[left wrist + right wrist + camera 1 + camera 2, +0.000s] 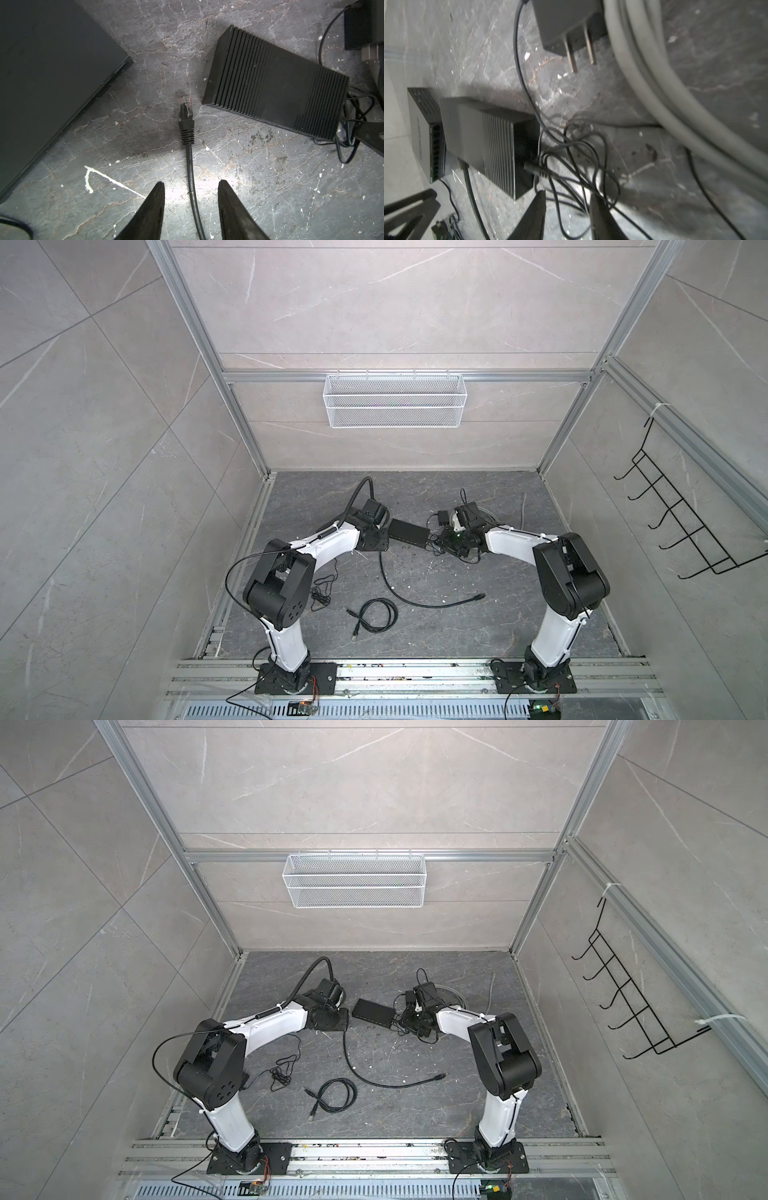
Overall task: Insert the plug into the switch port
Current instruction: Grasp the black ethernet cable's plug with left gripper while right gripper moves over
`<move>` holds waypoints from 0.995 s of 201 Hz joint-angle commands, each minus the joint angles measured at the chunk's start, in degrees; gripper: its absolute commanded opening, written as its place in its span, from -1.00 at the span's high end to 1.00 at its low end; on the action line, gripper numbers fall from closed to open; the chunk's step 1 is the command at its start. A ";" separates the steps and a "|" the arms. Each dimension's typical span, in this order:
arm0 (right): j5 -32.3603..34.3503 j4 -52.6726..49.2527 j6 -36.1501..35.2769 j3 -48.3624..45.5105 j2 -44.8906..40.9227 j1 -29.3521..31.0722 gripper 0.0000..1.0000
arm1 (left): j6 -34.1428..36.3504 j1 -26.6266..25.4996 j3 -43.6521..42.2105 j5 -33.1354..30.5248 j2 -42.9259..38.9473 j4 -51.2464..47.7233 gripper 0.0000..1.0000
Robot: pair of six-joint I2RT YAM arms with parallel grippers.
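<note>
On the grey marbled floor (pixel 249 176), we find the black Ethernet cable (pixel 192 176) running between the parted, empty jaws of the left gripper (pixel 190 186), its clear-tipped plug (pixel 185 108) lying free ahead. With the plug's nose as twelve, the flat black switch box (pixel 52 83) sits at ten o'clock. We advise closing on the ribbed boot (pixel 187 133), not the cable, so the plug cannot swing. The right gripper (pixel 568 196) stands open over thin black leads (pixel 537 170).
</note>
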 commanded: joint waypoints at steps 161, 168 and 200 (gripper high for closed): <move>-2.30 -7.01 -14.07 1.72 -8.02 -1.78 0.16 | -3.49 -1.96 3.99 -5.19 10.29 1.01 0.45; -2.36 -7.53 -15.01 1.80 -8.80 -1.26 0.17 | -4.03 -1.92 3.37 -4.55 10.09 1.66 0.53; -3.04 -9.84 -19.22 2.12 -11.65 4.29 0.17 | -6.45 -1.93 1.36 -1.32 7.12 2.42 0.51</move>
